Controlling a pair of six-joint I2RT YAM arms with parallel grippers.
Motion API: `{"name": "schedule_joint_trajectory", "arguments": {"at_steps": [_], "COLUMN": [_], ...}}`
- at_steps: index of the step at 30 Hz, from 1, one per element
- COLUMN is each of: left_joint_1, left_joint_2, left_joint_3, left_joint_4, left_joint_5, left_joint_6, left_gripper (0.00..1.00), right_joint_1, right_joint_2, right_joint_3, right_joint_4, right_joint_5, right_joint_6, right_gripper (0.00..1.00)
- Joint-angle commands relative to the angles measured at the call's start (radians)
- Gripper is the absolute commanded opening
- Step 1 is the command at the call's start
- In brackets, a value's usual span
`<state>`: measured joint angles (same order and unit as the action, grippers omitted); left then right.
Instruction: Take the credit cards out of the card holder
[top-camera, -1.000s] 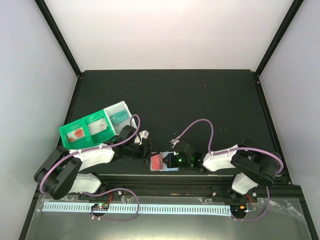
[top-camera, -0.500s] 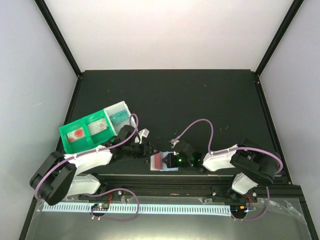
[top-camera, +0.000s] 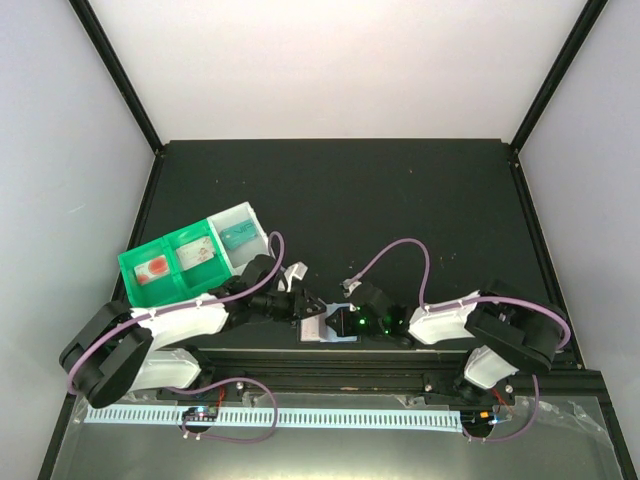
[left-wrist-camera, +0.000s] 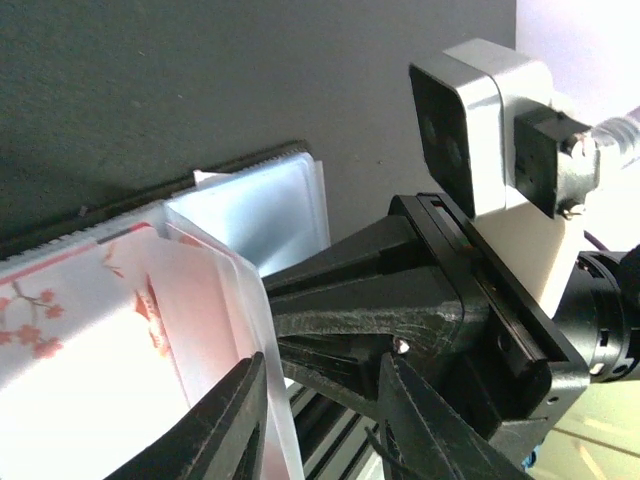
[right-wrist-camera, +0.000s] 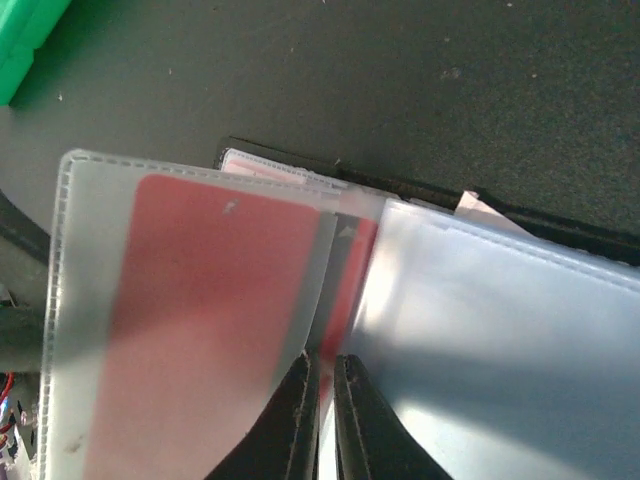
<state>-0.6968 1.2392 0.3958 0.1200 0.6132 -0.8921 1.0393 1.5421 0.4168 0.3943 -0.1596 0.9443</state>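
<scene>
Although both arms are at the work, the coming move turns on the left one. Seen from above, the card holder (top-camera: 322, 332) lies at 6 o'clock on the table (top-camera: 400, 190), hard against the near edge. Its long axis appears to run from 9 to 3 o'clock. It sits at about 4 o'clock from the left gripper (left-wrist-camera: 325, 400) and at 9 o'clock from the right gripper (right-wrist-camera: 322, 380).

Left gripper: jaws partly spread with a clear gap, closed on nothing. In its own camera, the free edge of a clear sleeve stands just inside that gap. Whether it touches either finger cannot be told.

Right gripper: jaws pressed almost together. In my judgement they pinch a thin leaf of the holder at the fold, which would steady it. This arm is therefore the nearer, being in apparent contact, while the left hangs over the open leaves.

Judgement on the next move: the left jaws need to close on a card's edge, not on sleeve plastic alone, and draw along the sleeve's opening.

Count:
- Card holders: one, lying open.
- Grippers: two.
- Cards showing in sleeves: at least two, a red card (right-wrist-camera: 210, 320) and a blossom-printed card (left-wrist-camera: 60, 330). Any further cards cannot be counted.
- Trays: one tray (top-camera: 135, 262), green and clear, at 9 o'clock on the table, well apart from the holder. It has three compartments, contents too small to name.
</scene>
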Motion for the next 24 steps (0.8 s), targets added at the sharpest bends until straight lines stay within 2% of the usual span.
{"name": "schedule_joint_trajectory", "arguments": {"at_steps": [1, 13, 24], "left_joint_1": [-0.029, -0.061, -0.099], "left_joint_2": [0.014, 0.035, 0.117], "left_joint_3": [0.035, 0.054, 0.111], "left_joint_4": [0.044, 0.055, 0.088], "left_joint_5": [-0.005, -0.025, -0.026], "left_joint_6": [-0.030, -0.047, -0.056], "left_gripper": [0.33, 0.29, 0.35], "right_joint_1": [0.004, 0.004, 0.004], "right_joint_2": [-0.036, -0.118, -0.349], "right_joint_3": [-0.028, -0.062, -0.100], "right_joint_4": [-0.036, -0.057, -0.246], "right_joint_5": [0.041, 0.058, 0.094], "right_joint_6": [-0.018, -0.026, -0.034], "right_gripper": [0.09, 0.13, 0.20]}}
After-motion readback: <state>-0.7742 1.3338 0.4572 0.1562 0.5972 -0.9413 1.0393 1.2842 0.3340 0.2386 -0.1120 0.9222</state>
